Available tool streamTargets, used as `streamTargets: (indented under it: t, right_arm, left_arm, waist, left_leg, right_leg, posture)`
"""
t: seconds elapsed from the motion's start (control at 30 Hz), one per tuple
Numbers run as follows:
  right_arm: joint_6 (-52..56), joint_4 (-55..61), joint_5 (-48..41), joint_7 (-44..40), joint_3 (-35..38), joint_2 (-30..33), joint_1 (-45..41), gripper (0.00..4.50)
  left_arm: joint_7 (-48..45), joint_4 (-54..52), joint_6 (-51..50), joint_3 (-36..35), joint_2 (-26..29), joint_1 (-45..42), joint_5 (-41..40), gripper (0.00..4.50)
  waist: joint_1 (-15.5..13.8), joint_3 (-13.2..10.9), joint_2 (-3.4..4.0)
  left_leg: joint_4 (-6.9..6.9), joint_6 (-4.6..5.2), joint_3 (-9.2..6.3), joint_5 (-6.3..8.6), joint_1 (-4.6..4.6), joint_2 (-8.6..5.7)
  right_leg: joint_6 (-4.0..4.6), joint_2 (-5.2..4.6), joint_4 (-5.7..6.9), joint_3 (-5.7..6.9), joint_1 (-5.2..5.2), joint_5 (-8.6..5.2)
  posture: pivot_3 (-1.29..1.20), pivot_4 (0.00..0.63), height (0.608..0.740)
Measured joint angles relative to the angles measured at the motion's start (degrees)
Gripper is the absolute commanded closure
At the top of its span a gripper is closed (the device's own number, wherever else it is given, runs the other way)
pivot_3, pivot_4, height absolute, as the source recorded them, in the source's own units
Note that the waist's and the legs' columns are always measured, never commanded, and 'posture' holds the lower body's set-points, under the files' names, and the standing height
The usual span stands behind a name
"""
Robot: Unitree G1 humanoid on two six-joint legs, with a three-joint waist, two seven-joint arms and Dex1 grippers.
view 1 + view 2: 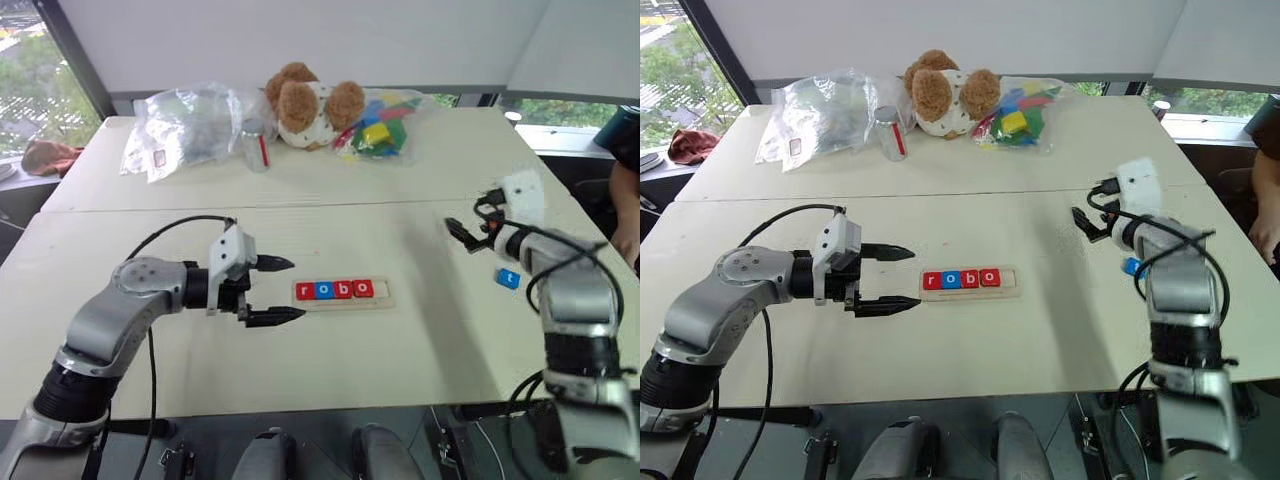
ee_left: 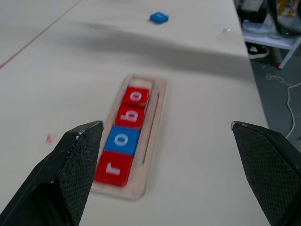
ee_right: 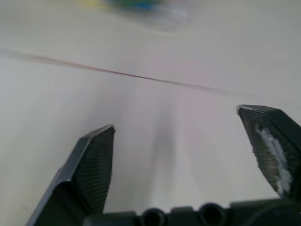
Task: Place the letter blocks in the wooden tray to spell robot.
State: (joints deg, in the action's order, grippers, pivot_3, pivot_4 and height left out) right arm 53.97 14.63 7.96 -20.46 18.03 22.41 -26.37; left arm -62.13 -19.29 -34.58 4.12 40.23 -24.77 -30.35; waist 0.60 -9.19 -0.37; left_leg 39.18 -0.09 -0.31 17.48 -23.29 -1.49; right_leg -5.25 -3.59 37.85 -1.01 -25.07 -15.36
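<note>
- Wooden tray (image 1: 343,292) lies mid-bench (image 1: 300,210), holding four letter blocks (image 1: 334,290) in a row: red r, blue o, red b, red o; the slot at its right end is bare.
- Fifth block, blue t (image 1: 508,279), lies flat on the bench well right of the tray, just beside the right arm.
- Left claw (image 1: 277,291) spread wide, empty, tips near the tray's left end, not touching.
- Right claw (image 1: 456,232) looks spread and empty, though it's small from the head; wrist view shows fingers apart.
- Teddy bear (image 1: 306,105), plastic bags and wrapped coloured blocks (image 1: 380,125) at far edge.
</note>
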Motion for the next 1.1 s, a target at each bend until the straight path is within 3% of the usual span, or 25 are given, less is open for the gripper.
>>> streamTargets:
  t: [0.13, 0.37, 0.6, 0.83, 0.93, 1.07, 1.1]
  right_arm:
    - [8.9, 13.3, 4.0, 10.8, 0.5, -10.8, 9.9, 0.05]
    - [10.8, 16.7, 5.6, 20.4, 4.5, -17.9, 13.0, 0.05]
    - [6.5, 7.4, 0.7, 22.2, 8.2, -20.0, 10.0, 0.05]
    - [-2.5, -4.2, -2.1, 24.6, 9.4, -16.3, 5.9, 0.05]
    - [-5.3, -7.8, -3.2, 25.4, 9.4, -15.0, 5.1, 0.94]
    - [-6.9, -9.3, -5.0, 26.0, 8.7, -15.0, 4.9, 3.07]
    - [-6.9, -9.2, -5.1, 26.4, 8.6, -15.0, 4.9, 3.32]
  left_arm:
    - [-0.5, 1.6, 0.4, 2.4, -2.7, -3.2, -0.1, 0.0]
    - [-1.5, 5.6, 2.5, 4.7, -4.4, -3.3, 1.6, 0.0]
    - [-1.4, 5.8, 2.8, 5.9, -4.9, -2.6, 2.8, 0.0]
    - [-1.0, 5.8, 2.9, 6.1, -5.0, -2.4, 3.7, 0.0]
    - [-0.8, 5.8, 2.9, 6.1, -5.0, -2.4, 3.7, 0.0]
    - [-0.4, 5.8, 2.9, 6.1, -5.0, -2.4, 3.8, 0.0]
    - [-0.3, 5.8, 2.9, 6.0, -4.9, -2.4, 3.8, 0.0]
  waist:
    - [0.1, 0.0, 0.02]
    - [0.3, 0.0, 0.02]
    - [0.4, 0.0, 0.02]
    - [0.5, 0.0, 0.0]
    - [0.5, 0.0, -0.02]
    - [0.1, 0.1, -0.02]
    - [0.0, 0.1, -0.02]
  left_leg:
    - [0.06, -0.07, 0.1, -0.09, 0.04, -0.11]
    - [-0.06, 0.24, 0.11, 0.08, 0.89, -0.07]
    - [-0.05, 0.24, 0.12, 0.07, 0.9, -0.07]
    - [-0.03, 0.24, 0.13, 0.07, 0.92, -0.06]
    - [-0.02, 0.24, 0.12, 0.07, 0.94, -0.06]
    - [-0.02, 0.26, 0.1, 0.08, 0.93, -0.06]
    - [-0.02, 0.26, 0.09, 0.08, 0.93, -0.06]
  right_leg:
    - [0.0, 0.02, 0.15, -0.11, -0.02, 0.0]
    - [0.02, 0.2, 0.14, -0.17, 0.6, -0.02]
    - [0.02, 0.22, 0.14, -0.19, 0.61, -0.02]
    - [0.02, 0.13, 0.13, -0.21, 0.66, -0.02]
    - [0.02, 0.12, 0.12, -0.21, 0.71, -0.02]
    - [0.02, 0.1, 0.11, -0.2, 0.73, -0.02]
    - [0.02, 0.1, 0.1, -0.19, 0.73, -0.02]
  posture:
    - [0.0, 0.15, 0.74]
    - [0.0, 0.15, 0.74]
    - [0.0, 0.15, 0.74]
    - [0.0, 0.15, 0.74]
    - [0.0, 0.15, 0.74]
    - [0.0, 0.15, 0.74]
    - [0.0, 0.15, 0.74]
